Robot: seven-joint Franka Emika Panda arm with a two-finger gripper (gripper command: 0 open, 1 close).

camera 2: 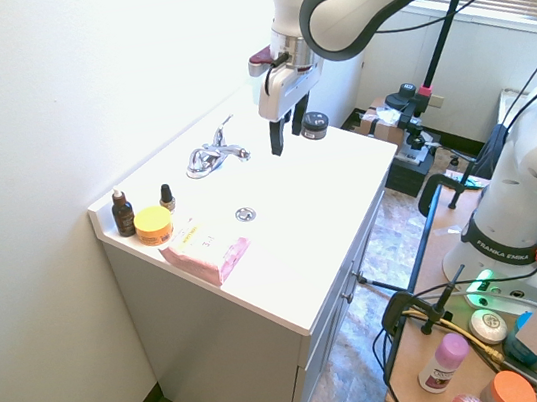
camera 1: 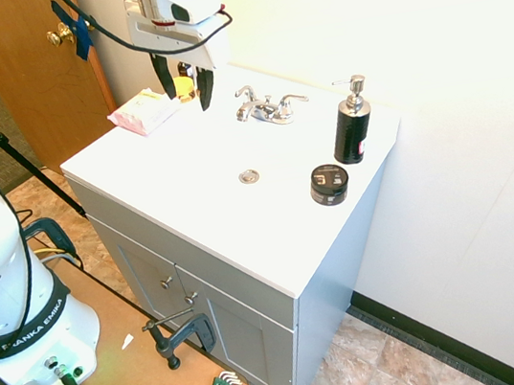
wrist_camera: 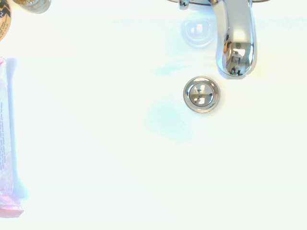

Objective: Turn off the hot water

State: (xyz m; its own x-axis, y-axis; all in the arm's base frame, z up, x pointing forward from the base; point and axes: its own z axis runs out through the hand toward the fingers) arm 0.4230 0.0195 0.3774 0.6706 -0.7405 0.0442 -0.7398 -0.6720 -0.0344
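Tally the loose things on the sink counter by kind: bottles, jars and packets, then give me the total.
Bottles: 3 (black pump bottle, dark dropper bottle, small black-capped bottle)
Jars: 2 (black jar, yellow jar)
Packets: 1 (pink packet)
Total: 6

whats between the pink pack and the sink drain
Only bare white surface lies between the pink pack and the drain, as the wrist view shows.

Open air lay over the white basin (camera 1: pixel 189 178), pink-and-white packet (camera 1: pixel 144 111) and yellow jar (camera 2: pixel 154 224) stood along one side, black soap dispenser (camera 1: pixel 352 125) and dark jar (camera 1: pixel 329 184) along the other, spout (wrist_camera: pixel 235 45) jutted between
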